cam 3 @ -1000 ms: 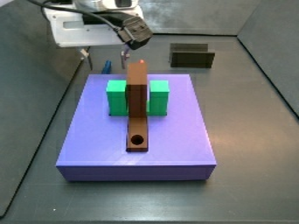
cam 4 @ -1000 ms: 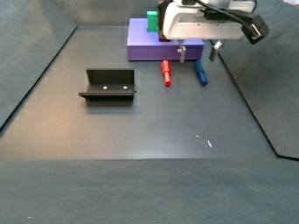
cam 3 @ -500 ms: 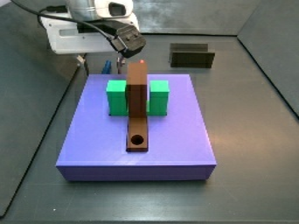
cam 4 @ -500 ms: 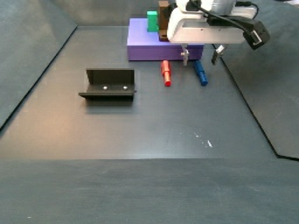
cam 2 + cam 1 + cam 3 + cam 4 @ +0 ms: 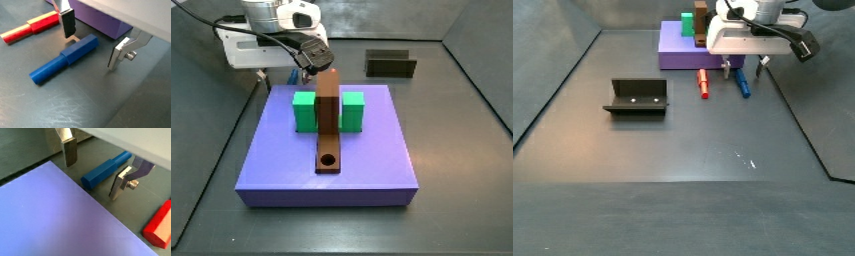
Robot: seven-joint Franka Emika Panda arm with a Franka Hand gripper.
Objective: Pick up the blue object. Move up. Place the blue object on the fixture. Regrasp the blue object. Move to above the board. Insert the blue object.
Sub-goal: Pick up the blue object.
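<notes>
The slim blue rectangular bar looks light, rigid — we'd pinch its midsection, end effector spread wide astride it.

Both side views look down from opposite ends, sharing the board — wrist views sit close behind the gripper.

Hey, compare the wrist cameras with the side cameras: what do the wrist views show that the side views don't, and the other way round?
Only the wrist views show up close the gripper open, its fingers straddling the blue object without touching it.

Only the side views show the fixture standing apart on the floor, plus the green block and brown bar on top of the board.

Both show the blue object lying on the floor beside the board, with a red piece next to it.
</notes>
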